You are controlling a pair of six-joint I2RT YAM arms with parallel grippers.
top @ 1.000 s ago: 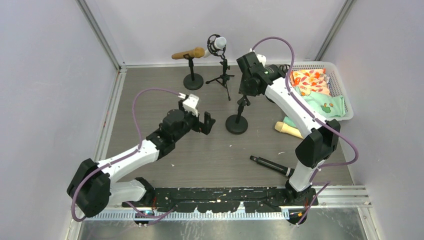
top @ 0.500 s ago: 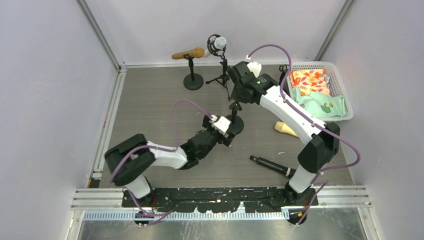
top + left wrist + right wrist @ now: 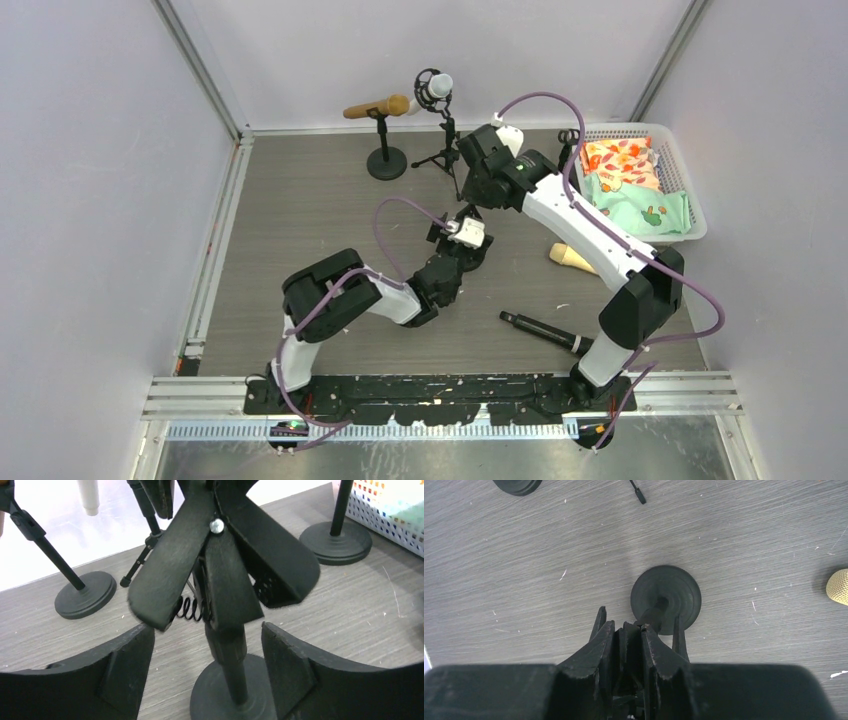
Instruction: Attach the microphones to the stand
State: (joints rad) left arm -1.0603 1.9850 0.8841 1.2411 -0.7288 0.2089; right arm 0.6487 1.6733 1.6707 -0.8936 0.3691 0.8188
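Note:
The middle stand is a black pole on a round base. My right gripper is shut on its spring clip from above, squeezing the clip's handles. My left gripper is open, its fingers on either side of the pole with a gap on both sides. A gold microphone sits on a far stand and a white one in a tripod's mount. A cream-yellow microphone and a black one lie on the table to the right.
A white basket of patterned cloths stands at the back right, with another round-based stand just beside it. The gold microphone's stand base and the tripod legs are behind the middle stand.
My left arm has swung right and forward until its open jaws straddle the middle stand's pole, and they have narrowed a little. My right gripper has shifted slightly left, still shut on the clip.

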